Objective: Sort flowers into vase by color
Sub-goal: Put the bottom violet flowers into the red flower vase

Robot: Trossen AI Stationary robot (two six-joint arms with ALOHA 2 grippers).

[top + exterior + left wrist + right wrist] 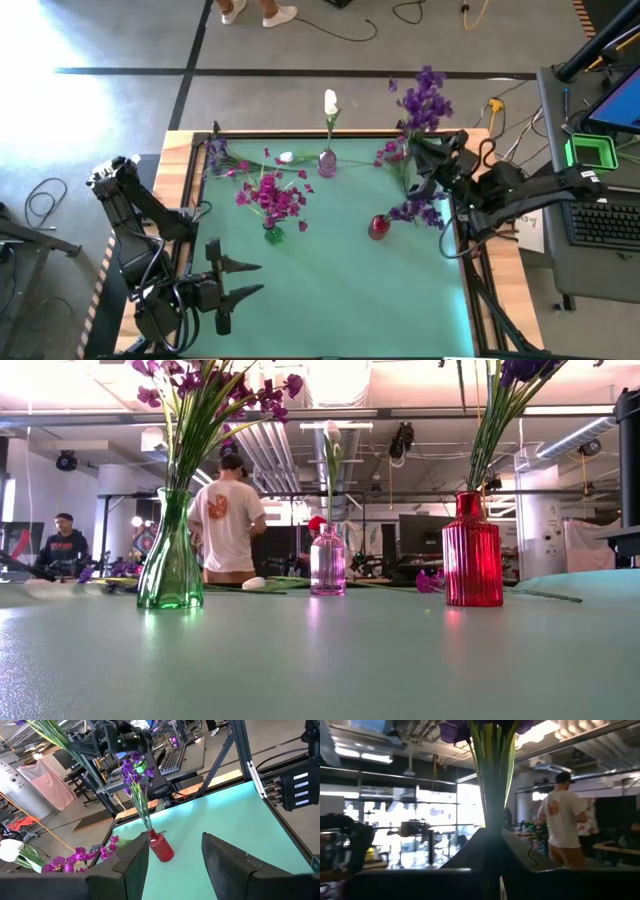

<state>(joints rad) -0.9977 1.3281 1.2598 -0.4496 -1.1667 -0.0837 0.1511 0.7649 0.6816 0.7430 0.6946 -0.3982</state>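
Right gripper (418, 152) clamped on purple flowers (424, 97) near table's (350, 290) far right corner; left gripper (247, 279) open, empty, near left edge

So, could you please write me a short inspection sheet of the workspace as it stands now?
Surface: green mat in a wooden frame.
Job's things: green vase holds magenta flowers; pink vase holds a white bud; red vase holds purple flowers; loose flowers at the far left edge.
Clutter: nothing seen.
Grippers: left gripper open, empty, near edge; right gripper shut on purple stems.
Cables: on floor beyond table.
Surroundings: people behind, keyboard at right.
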